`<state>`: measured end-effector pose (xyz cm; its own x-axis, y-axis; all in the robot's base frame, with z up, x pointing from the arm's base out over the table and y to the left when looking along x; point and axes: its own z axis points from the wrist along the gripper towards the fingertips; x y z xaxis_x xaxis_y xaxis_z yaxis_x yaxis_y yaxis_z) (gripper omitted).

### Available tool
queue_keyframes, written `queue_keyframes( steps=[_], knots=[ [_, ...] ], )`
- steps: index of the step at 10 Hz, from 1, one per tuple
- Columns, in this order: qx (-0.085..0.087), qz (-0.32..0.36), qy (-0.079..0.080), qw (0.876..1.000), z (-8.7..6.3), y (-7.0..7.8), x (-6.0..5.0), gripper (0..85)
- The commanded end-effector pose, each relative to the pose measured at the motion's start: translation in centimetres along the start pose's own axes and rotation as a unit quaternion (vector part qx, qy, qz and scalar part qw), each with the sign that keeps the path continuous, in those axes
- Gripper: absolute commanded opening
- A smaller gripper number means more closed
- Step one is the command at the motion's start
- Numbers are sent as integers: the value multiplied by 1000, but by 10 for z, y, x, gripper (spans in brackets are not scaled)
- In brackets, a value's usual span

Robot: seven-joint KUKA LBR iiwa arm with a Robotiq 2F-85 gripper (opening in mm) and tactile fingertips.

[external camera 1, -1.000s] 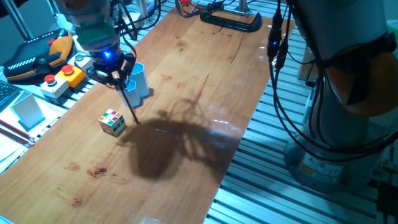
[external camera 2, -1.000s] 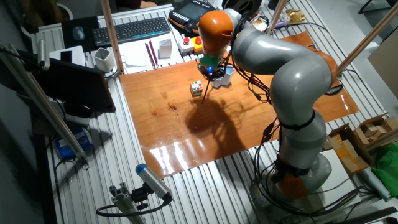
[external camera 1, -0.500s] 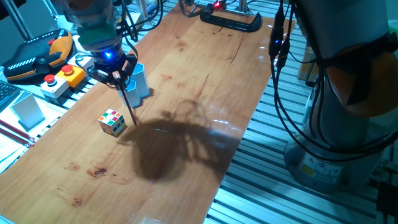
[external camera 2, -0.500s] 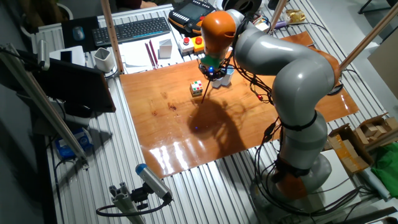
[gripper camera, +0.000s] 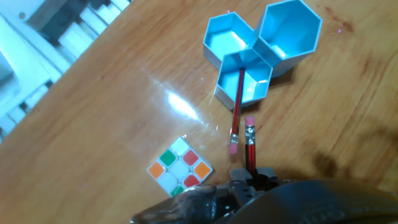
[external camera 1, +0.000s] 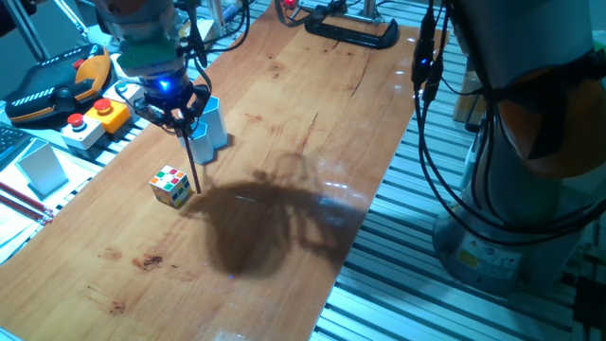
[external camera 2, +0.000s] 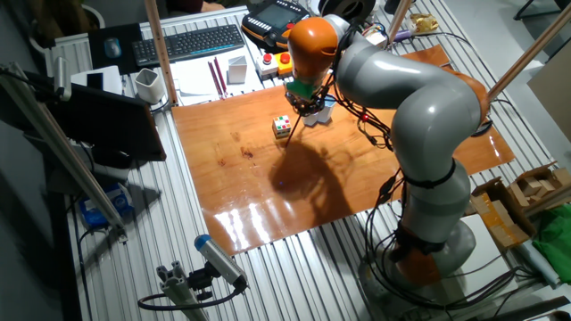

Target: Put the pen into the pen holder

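Note:
My gripper (external camera 1: 180, 118) is shut on the pen (external camera 1: 189, 156), a thin red stick that hangs nearly upright, pale end down, just above the table. It hovers in front of the blue hexagonal cups. The pen holder (external camera 1: 212, 121) is the taller cup, right of and behind the gripper. In the hand view the pen (gripper camera: 250, 146) sticks out from my gripper (gripper camera: 249, 177), its pink end short of the cups. The pen holder (gripper camera: 289, 28) is at the top right. A second thin red stick (gripper camera: 237, 106) reaches into the nearest, shorter cup (gripper camera: 249, 87).
A colour cube (external camera 1: 170, 186) sits on the table left of the pen tip and also shows in the hand view (gripper camera: 180, 167). A box with a red button (external camera 1: 90, 118) lies past the table's left edge. A black clamp (external camera 1: 350, 33) is at the far end.
The pen has swung from a slant to nearly upright, its lower tip moving left toward the cube. The gripper has barely shifted.

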<state>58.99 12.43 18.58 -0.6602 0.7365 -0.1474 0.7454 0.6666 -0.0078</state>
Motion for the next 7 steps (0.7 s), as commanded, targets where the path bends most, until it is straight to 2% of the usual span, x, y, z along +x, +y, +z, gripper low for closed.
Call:
queue_keyframes(
  steps=[1, 2, 3, 4, 5, 7],
  knots=[
    [2, 10, -8, 1000, 0, 0, 0, 7],
    [6, 10, -12, 1000, 0, 0, 0, 7],
    [0, 11, 4, 1000, -4, -6, -6, 7],
    [0, 6, 7, 1000, -11, -15, -15, 7],
    [1, 3, 2, 1000, -15, -26, -22, 7],
    [4, 22, -13, 1000, -14, -39, -28, 7]
  ],
)
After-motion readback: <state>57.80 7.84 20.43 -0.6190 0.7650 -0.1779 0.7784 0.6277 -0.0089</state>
